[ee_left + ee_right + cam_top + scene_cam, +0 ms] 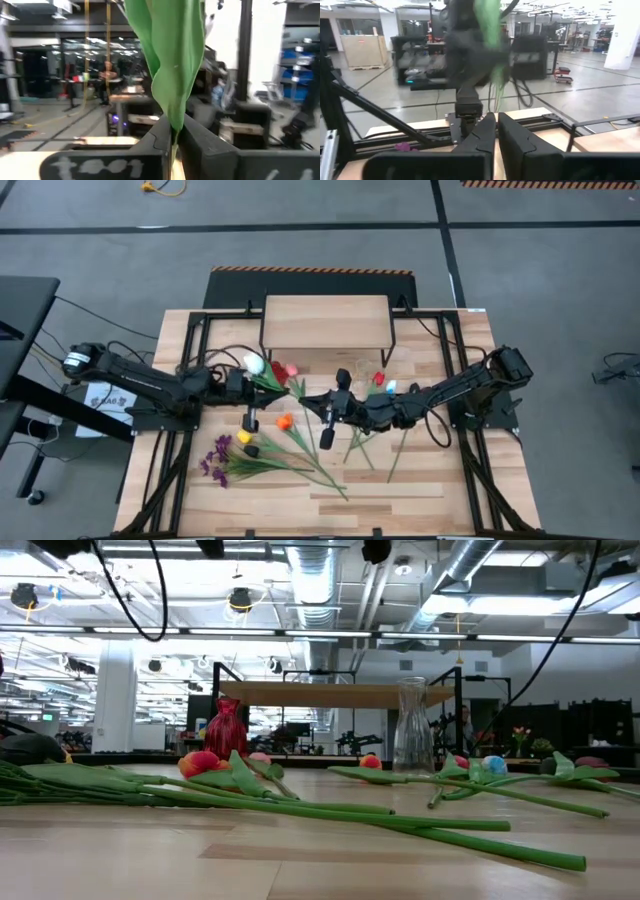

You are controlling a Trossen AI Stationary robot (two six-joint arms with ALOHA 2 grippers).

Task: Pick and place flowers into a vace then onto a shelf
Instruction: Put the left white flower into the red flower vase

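In the left wrist view my left gripper [173,137] is shut on a green flower stem whose long leaf [172,60] stands up in front of the camera. From above, my left gripper [262,385] sits left of the table's middle, with a white tulip head [253,363] beside it. My right gripper [305,397] faces it from the right, shut and holding nothing [496,131]. Other flowers lie flat on the planks: purple sprigs [215,463], yellow [243,438], orange [284,421] and red [283,370] tulips. The clear vase [412,730] stands upright before the shelf [325,320]. My left gripper pinches the green stem [173,146] between its two fingers, just below the base of the long leaf. The fingers come in roughly level from the table's left and lie across the stem. Stem and leaf stand upright above the fingers, lifted clear of the table.
Long stems [400,825] cross the near half of the table, and more tulips [385,385] lie under the right arm. The shelf stands on thin black legs at the far edge [340,693]. Bare planks show along the near edge [400,500]. Cables trail behind both arms.
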